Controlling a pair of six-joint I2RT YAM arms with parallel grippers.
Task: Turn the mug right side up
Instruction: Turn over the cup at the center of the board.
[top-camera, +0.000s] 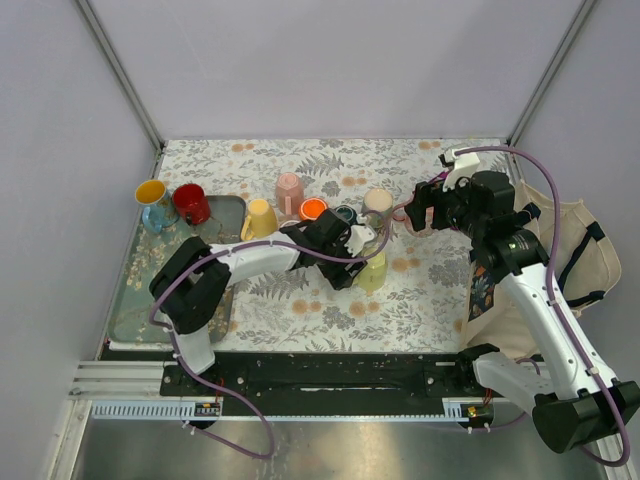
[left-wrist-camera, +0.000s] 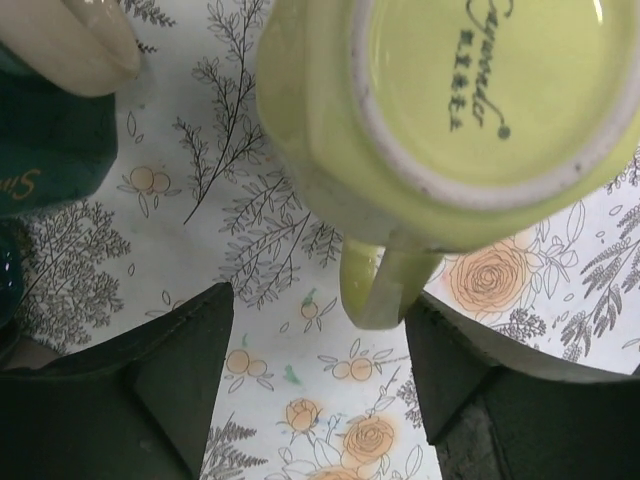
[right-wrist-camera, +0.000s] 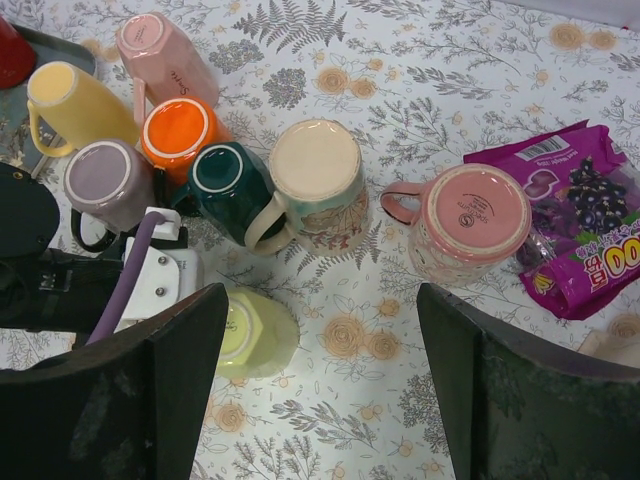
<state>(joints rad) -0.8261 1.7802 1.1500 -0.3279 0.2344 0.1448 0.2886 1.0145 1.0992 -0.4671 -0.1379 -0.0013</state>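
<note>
You have not turned anything yet: the lime mug (left-wrist-camera: 440, 110) stands upside down on the flowered table (top-camera: 300, 310), with its base facing up and its rim on the cloth. It is just in front of the group of other mugs, near the green mug (right-wrist-camera: 230, 180) and the cream mug (right-wrist-camera: 315, 180). As far as I can judge, only the approach is done. Your left gripper (left-wrist-camera: 320, 300) is low beside this mug and its jaws stand apart, with the handle (left-wrist-camera: 375, 285) reaching into the gap between them. Only on the left side of the handle you can see a strip of cloth, so the jaws have not closed on it and nothing is held. Your right gripper (right-wrist-camera: 322, 300) hangs higher over the table, its jaws wide and empty, above the pink mug (right-wrist-camera: 475, 215), which is also upside down, next to the purple snack bag (right-wrist-camera: 575, 220). It takes no part in the work on the lime mug at this moment. So almost all of the task is left: you need to take the handle firmly, lift the mug off the cloth, rotate it until the opening faces up, and set it down. I would say you are at the very beginning, just before the grasp.
</note>
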